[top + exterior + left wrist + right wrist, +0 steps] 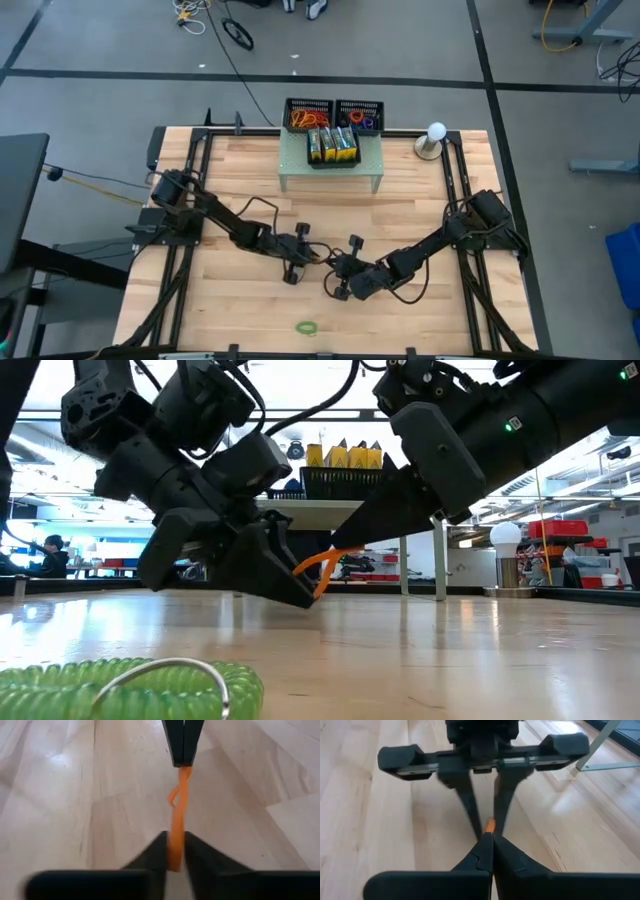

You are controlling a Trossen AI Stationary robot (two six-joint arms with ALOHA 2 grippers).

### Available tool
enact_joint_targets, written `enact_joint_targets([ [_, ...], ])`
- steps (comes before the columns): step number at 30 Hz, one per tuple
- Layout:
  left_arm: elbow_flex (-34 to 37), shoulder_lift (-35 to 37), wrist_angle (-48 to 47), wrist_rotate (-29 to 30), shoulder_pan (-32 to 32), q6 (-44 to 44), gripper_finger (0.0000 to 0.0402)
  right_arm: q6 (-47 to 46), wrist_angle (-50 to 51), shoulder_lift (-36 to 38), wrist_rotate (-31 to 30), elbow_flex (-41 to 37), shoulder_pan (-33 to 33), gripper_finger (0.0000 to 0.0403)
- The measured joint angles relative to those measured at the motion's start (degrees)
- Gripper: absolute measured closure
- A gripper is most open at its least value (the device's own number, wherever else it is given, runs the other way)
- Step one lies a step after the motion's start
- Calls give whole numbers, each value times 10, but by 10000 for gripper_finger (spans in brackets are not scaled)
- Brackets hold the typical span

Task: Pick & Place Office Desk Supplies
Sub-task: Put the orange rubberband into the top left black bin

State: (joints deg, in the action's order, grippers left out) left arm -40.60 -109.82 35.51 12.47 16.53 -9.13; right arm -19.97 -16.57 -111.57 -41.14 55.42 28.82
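A: What are the two tools doing over the middle of the tabletop (240,180)?

B: They meet tip to tip with one orange rubber band (179,815) strung between them. The right tool (183,762) is pinched fully shut on one end of it. The left tool (175,851) has its fingers drawn in to a narrow gap with the band running between them, so it looks closed on the other end.

A: How will the band behave?

B: I'd judge it almost weightless, limp and stretchy. It twists into a small kink midway, so it holds no shape of its own. It could snap back or slip free if either side pulls hard.

A: Where is the best place to hold it?

B: Right at the fingertips, across both strands together, as the right tool has it. A single thin strand would probably slide out.

A: And the other supplies?

B: The crayon boxes (331,146) and more bands sit in the black trays (309,104) by the pale riser (366,172). A green coil (130,688) lies alone near the front edge.
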Motion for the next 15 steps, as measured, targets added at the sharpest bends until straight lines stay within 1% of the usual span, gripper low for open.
enact_joint_targets([
  [1,0,6,-12,4,0,-6,360,4,0,0,0,0,0,399],
  [2,0,14,-26,14,0,-11,379,6,0,0,0,0,0,399],
  [3,2,22,-34,25,0,-15,387,7,0,0,1,0,0,398],
  [6,11,56,-65,33,-1,-19,392,3,0,0,1,0,0,385],
  [9,30,103,-80,37,-1,-24,396,3,0,0,-8,0,0,355],
  [12,58,165,-92,52,-1,-24,396,3,1,0,-29,0,3,319],
  [15,86,243,-113,68,-3,-14,396,4,2,0,-37,0,4,286],
])
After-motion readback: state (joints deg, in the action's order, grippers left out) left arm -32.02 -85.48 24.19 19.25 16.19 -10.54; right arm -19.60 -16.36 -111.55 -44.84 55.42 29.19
